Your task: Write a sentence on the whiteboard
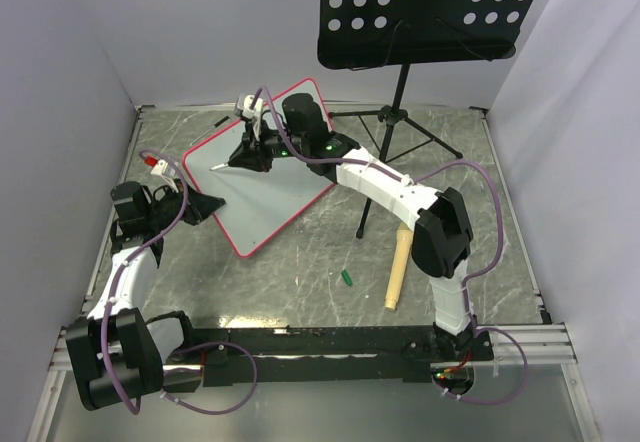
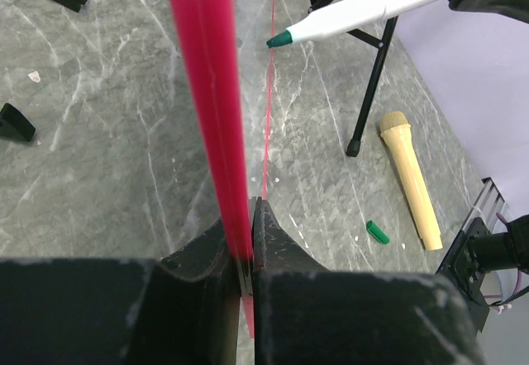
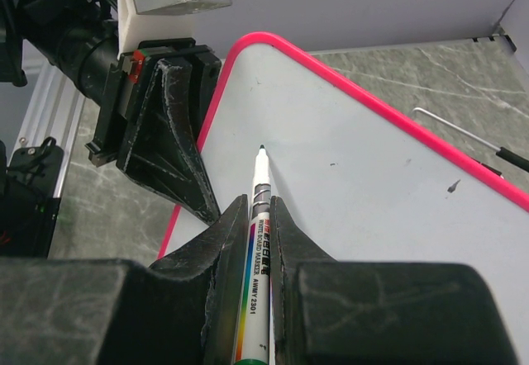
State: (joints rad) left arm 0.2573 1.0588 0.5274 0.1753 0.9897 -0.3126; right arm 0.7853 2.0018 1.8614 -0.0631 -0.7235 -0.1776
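So the whiteboard [image 1: 278,194], a white rectangle with a thin pink-red frame and rounded corners, is held up, tilted and turned diagonally, over the grey marbled desk [image 1: 300,262]. It's in the left half, toward the far edge, with one corner pointing at the far edge.

The left hand [image 1: 210,205] is pinched tight on the board's left side. In its own wrist view the pink frame runs right down between the two black fingers [image 2: 277,253].

The right hand [image 3: 254,204] reaches in over the board from the right and is clamped on a slim white whiteboard marker [image 3: 260,179] with a teal tip. The marker points at the white surface near the left hand. The tip is at or just above the board, and honestly I can't tell if it's touching.

A couple of tiny dark specks [image 3: 453,187] show on the white.

Other stuff: a black perforated music stand [image 1: 430,7] on tripod legs by the far edge, with a beige microphone-shaped stick [image 1: 398,267] and a small green cap [image 1: 346,278] lying apart from each other toward the near edge, right of the middle.
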